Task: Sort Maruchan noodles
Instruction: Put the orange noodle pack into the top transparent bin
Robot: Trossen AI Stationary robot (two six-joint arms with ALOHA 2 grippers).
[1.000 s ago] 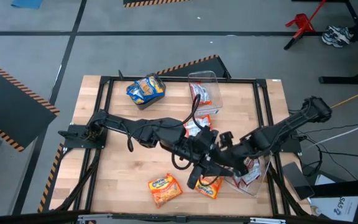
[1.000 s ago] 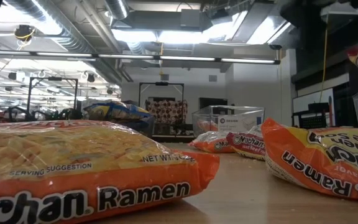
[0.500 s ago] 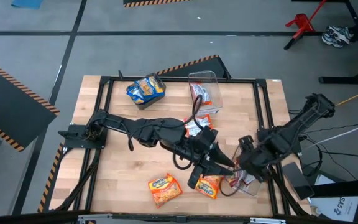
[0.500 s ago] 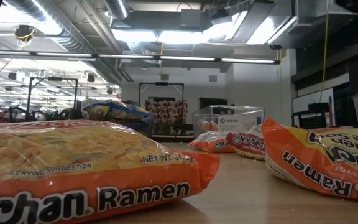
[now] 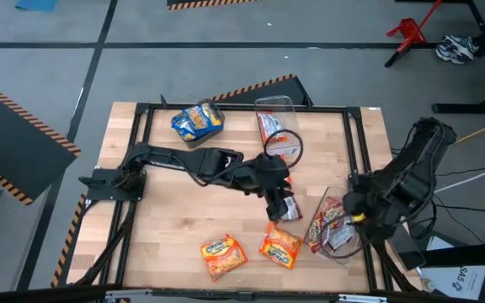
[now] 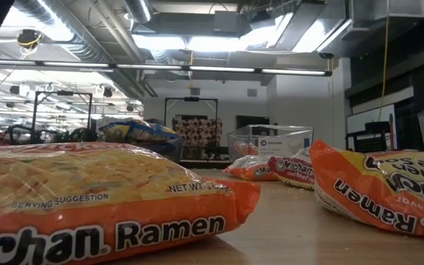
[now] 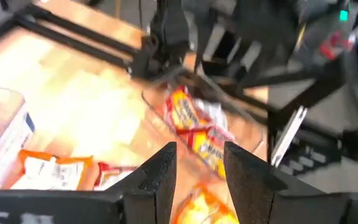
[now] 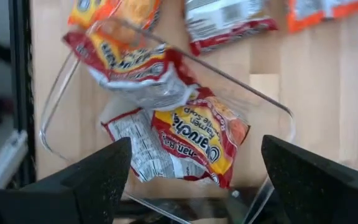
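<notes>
The Maruchan noodles lie scattered. Two orange packets point(image 5: 223, 257) point(image 5: 280, 247) rest flat near the front edge. Blue-and-yellow packets point(image 5: 198, 119) sit at the far left. Red packets point(image 5: 327, 223) point(image 8: 191, 140) lie heaped in a clear bin point(image 5: 343, 252) at the right. A red-and-white packet point(image 5: 291, 210) lies flat mid-table. My left gripper point(image 5: 280, 210) point(image 7: 199, 171) hovers over that packet, open, with nothing between its fingers. My right gripper point(image 5: 349, 222) point(image 8: 197, 180) stands wide open above the right bin, clear of the packets.
A second clear bin point(image 5: 278, 122) with red and orange packets stands at the far middle, with more packets point(image 5: 285, 151) beside it. A black metal frame point(image 5: 242, 108) runs round the tabletop. Bare wood point(image 5: 192, 219) lies at the table's left and centre.
My left gripper has drawn back from the orange packets toward the table's far side and tipped down from pointing nearly level. My right gripper has swung from the table's middle toward the right edge, over the right bin, rolling as it went. Both stayed open.
</notes>
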